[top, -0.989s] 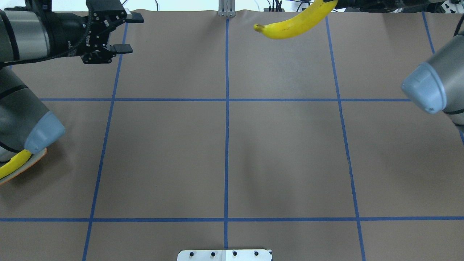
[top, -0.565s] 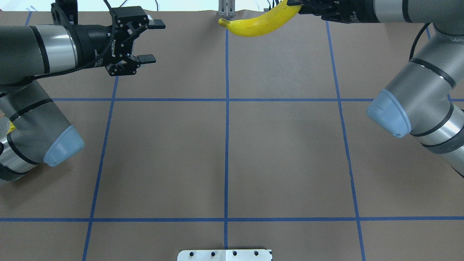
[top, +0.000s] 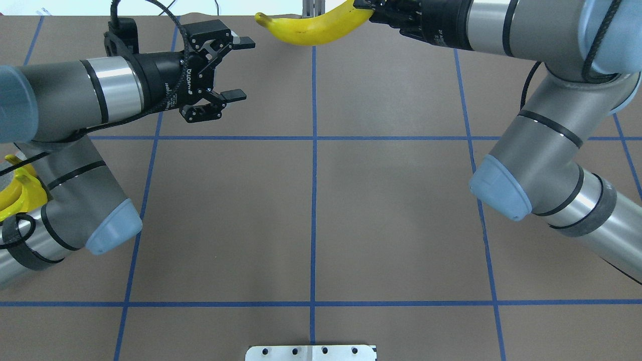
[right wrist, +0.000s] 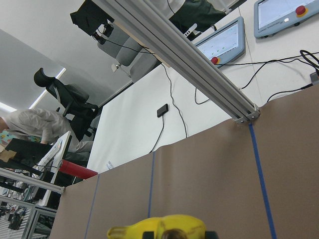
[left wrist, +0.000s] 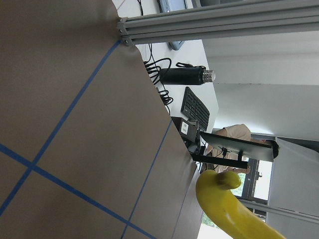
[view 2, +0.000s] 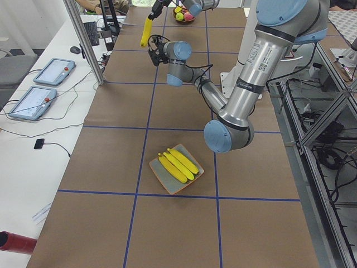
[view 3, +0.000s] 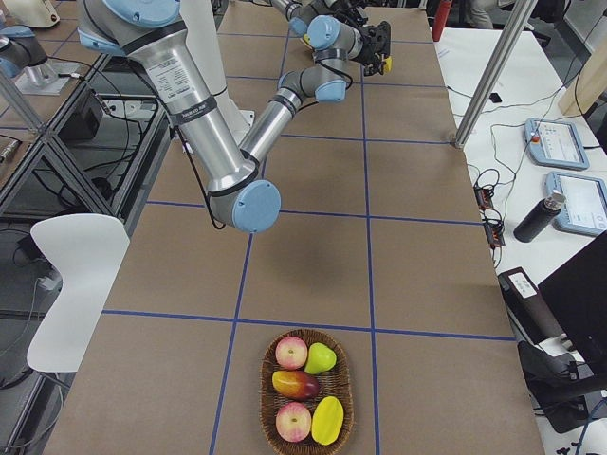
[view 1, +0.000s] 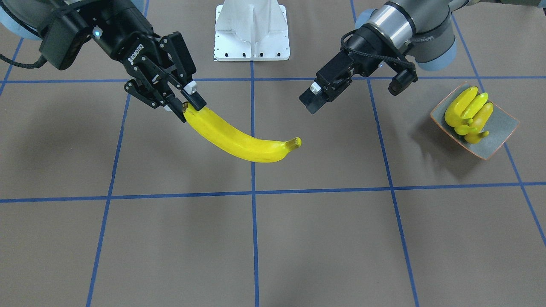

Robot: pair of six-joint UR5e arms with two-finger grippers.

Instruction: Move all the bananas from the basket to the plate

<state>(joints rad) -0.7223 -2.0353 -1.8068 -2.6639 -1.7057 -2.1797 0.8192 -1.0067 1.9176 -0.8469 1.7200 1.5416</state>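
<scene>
My right pincer (view 1: 190, 107) was clamped on one end of the banana (view 1: 239, 143), which jutted out from it toward my left pincer (top: 242, 68), whose fingers stood apart.

Brown-papered surface (top: 391, 210), gridded with blue tape (top: 313, 200). Alongside, a white desk (view 2: 28, 178) with 2 tablets (view 2: 32, 102); opposite, 1 white chair (view 3: 71, 284).

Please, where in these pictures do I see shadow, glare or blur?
Front-facing view: sharp, a soft shadow on the table beside the plate. Overhead view: the strip beyond the table is washed out. Right wrist view: the banana, very close, looks soft.
</scene>
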